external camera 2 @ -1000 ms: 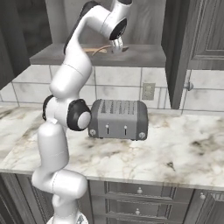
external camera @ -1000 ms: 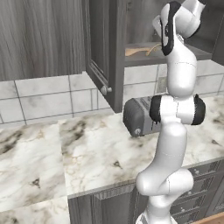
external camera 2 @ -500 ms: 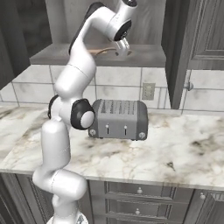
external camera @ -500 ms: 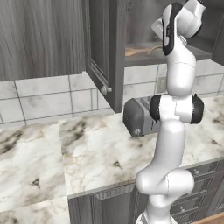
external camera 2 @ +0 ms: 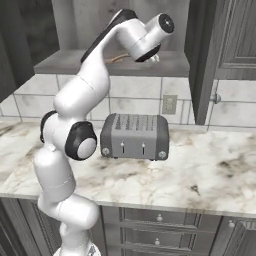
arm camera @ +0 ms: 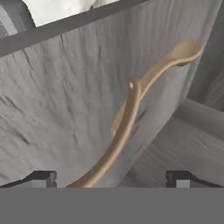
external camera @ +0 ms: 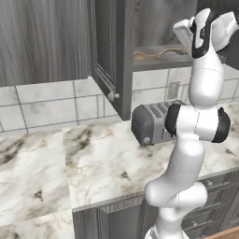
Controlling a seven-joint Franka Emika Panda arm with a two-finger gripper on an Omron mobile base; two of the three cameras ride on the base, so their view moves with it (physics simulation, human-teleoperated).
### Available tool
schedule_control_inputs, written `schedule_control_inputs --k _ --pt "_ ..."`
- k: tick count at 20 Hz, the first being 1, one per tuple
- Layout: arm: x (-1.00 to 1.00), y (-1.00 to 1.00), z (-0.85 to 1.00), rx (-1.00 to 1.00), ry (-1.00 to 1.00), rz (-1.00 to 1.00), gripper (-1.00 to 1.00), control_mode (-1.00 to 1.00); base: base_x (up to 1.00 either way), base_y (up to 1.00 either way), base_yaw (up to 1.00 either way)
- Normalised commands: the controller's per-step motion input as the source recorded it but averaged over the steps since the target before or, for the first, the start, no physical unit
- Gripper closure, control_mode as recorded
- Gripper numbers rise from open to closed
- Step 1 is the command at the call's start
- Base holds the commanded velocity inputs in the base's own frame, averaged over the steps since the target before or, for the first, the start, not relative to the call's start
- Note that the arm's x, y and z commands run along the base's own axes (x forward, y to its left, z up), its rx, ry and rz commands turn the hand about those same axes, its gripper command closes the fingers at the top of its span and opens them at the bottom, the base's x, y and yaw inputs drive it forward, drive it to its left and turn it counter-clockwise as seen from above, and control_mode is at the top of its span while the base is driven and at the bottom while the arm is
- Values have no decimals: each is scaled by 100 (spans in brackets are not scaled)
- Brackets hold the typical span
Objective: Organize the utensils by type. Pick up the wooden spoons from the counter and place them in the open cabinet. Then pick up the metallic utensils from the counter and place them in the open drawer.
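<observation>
Claw wide open, holds nothing; both tips sit low in hand view, well apart, spoons between/above them, no contact seen.

Two spoons lie on cabinet shelf, overlapping. Hand view: near spoon's long axis runs from bottom centre up to a rounded end mid-frame; far spoon continues up-right, bowl at upper-right end, near the cabinet's back corner. The two axes are roughly in line, crossing slightly mid-frame. Which end of near spoon is the bowl: can't tell, lower end cut off.

Left base view: spoons show as thin tan line lying flat on shelf, long axis roughly left-right along shelf, just left of the arm's wrist. Right base view: tan sliver on shelf behind upper arm, mostly hidden.

Cabinet door stands open, swung out over desk. Toaster on desk under shelf, against tile wall, beside arm elbow.
</observation>
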Motion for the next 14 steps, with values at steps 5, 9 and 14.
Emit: schedule_control_inputs --k 5,9,14 --pt "-82 52 -61 -7 -84 16 -100 -100 0 0 0" --pt "-96 48 -27 -17 -36 13 -100 -100 0 0 0" --pt "-100 21 -6 -25 -3 6 -100 -100 0 0 0"
